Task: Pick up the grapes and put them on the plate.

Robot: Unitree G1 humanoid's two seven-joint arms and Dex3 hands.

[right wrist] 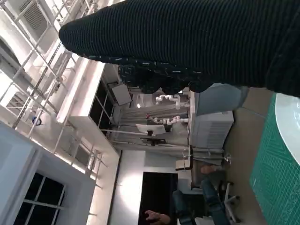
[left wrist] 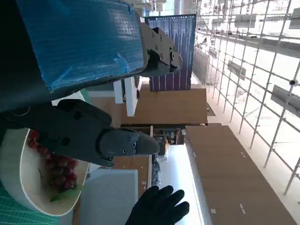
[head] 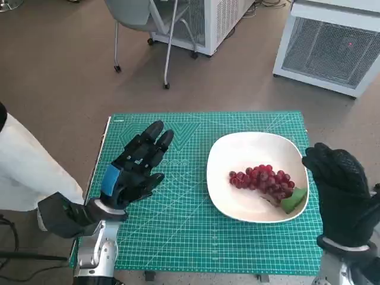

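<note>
green cutting mat [head: 178, 237], wheeled chair [head: 148, 24], white cabinets [head: 332, 44], brown floor [head: 59, 77]

- Grapes [head: 263, 180]: a bunch of small red ones with a green leaf at one end, lying inside the plate, toward its right side.
- Plate [head: 237, 148]: white, rounded, lying flat.

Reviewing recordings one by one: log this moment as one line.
grapes: on plate | left hand: open, over mat | right hand: empty, beside plate | task: placed
</note>
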